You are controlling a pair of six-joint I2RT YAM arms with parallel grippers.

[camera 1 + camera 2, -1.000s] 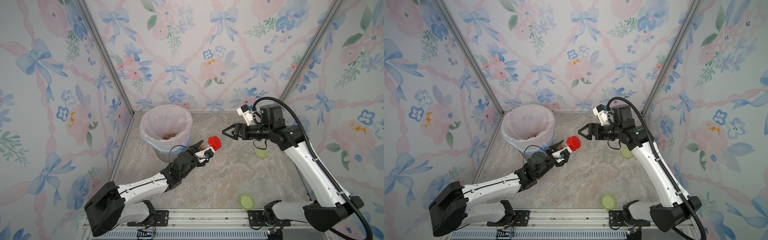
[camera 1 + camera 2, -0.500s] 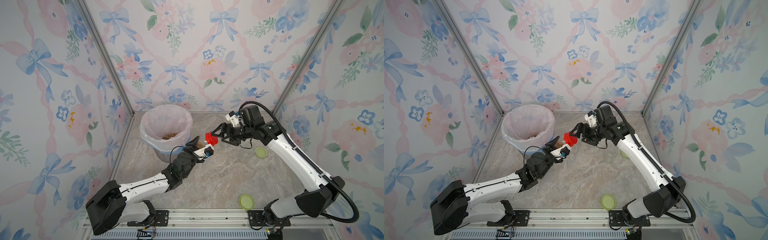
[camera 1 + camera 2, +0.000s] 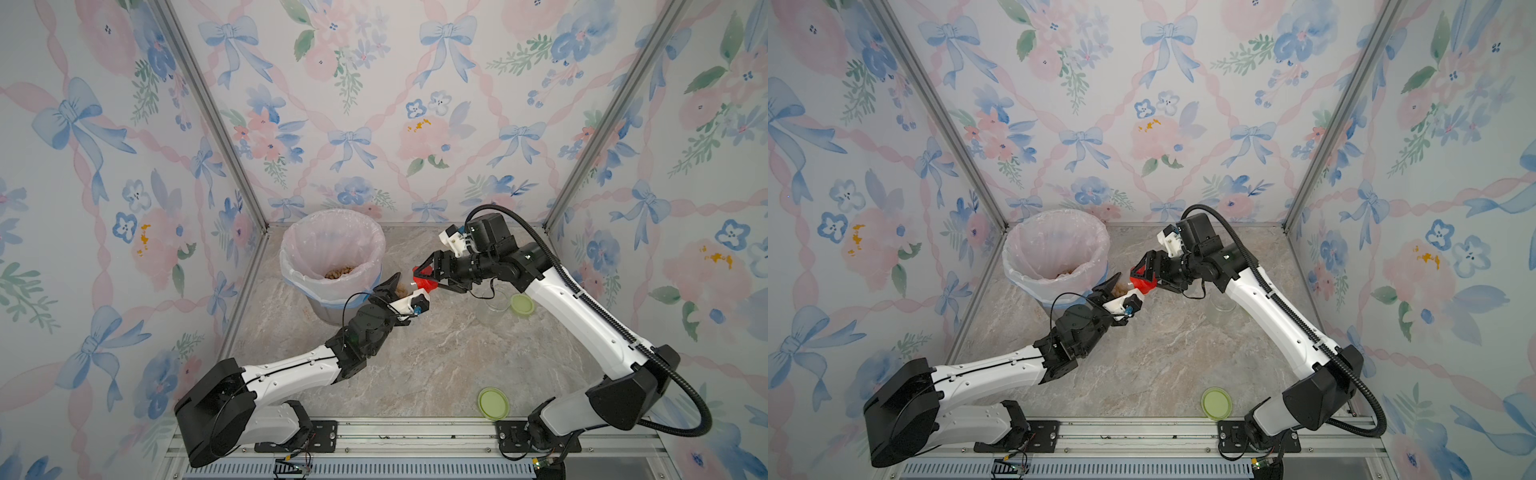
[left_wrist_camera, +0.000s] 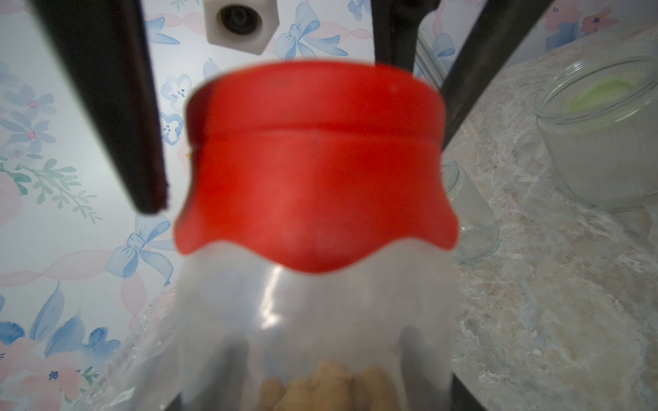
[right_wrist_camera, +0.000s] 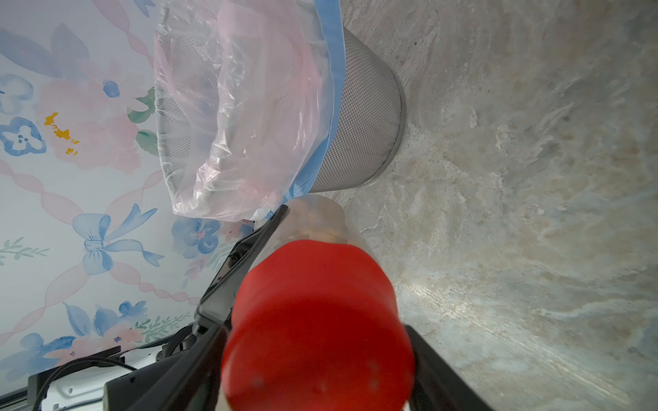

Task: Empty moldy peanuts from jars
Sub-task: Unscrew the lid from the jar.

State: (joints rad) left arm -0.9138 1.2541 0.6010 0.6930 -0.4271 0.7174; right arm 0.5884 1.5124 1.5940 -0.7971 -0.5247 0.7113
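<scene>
My left gripper (image 3: 405,291) (image 3: 1121,291) is shut on a clear jar (image 4: 313,313) (image 5: 317,220), held tilted well above the floor beside the bin. The jar has a red lid (image 3: 424,284) (image 3: 1144,282) (image 4: 313,160) (image 5: 317,338). Moldy peanuts (image 4: 320,388) lie inside it, near my left jaws. My right gripper (image 3: 424,280) (image 3: 1142,277) (image 5: 317,373) is closing around the red lid, a finger on each side. More moldy peanuts (image 3: 338,272) lie at the bottom of the bag-lined bin (image 3: 291,249) (image 3: 1017,266) (image 5: 363,124).
An empty open jar (image 3: 492,309) (image 3: 1221,307) (image 4: 601,142) stands under my right forearm, a pale green lid (image 3: 522,305) beside it. A smaller empty jar (image 4: 470,220) stands nearby. Another green lid (image 3: 492,403) (image 3: 1217,403) lies near the front rail.
My right gripper has moved left from open air to the red lid and is closing around it. The left gripper has kept hold of the jar, nearly still.
</scene>
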